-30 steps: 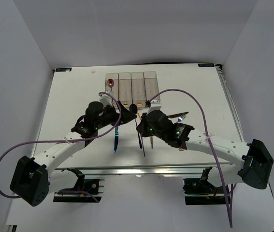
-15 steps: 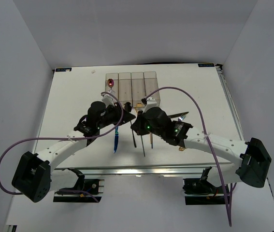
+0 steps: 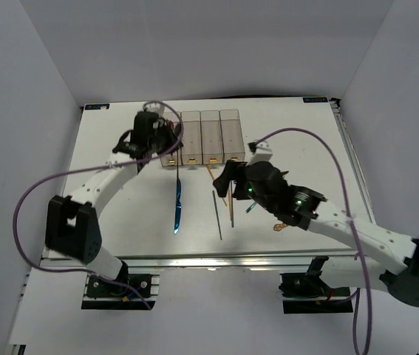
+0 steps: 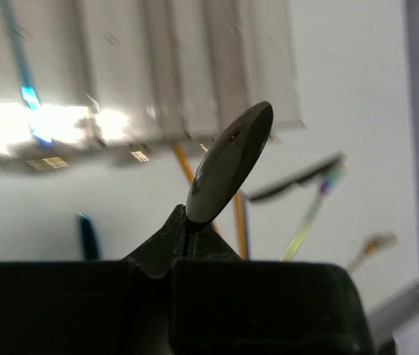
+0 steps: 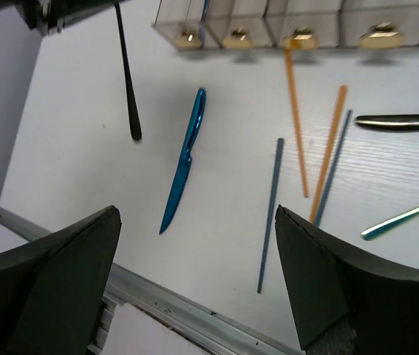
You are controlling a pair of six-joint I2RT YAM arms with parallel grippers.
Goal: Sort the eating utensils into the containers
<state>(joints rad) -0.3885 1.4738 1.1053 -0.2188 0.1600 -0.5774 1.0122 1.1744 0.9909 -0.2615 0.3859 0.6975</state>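
Note:
My left gripper is shut on the neck of a dark spoon, whose bowl sticks up past the fingertips. In the top view this gripper hangs over the left end of the clear containers. The right wrist view shows the spoon's handle hanging free above the table. My right gripper is wide open and holds nothing; it hovers right of centre. On the table lie a blue knife, dark chopsticks, gold chopsticks, a black knife and an iridescent fork.
A blue utensil lies inside one bin. A gold utensil lies beside the right arm. The table's metal front rail runs just below the right gripper. White walls close in the table on three sides.
The left gripper shut on the dark spoon and swung back-left with it to the containers. The right gripper opened and drew back to the right.

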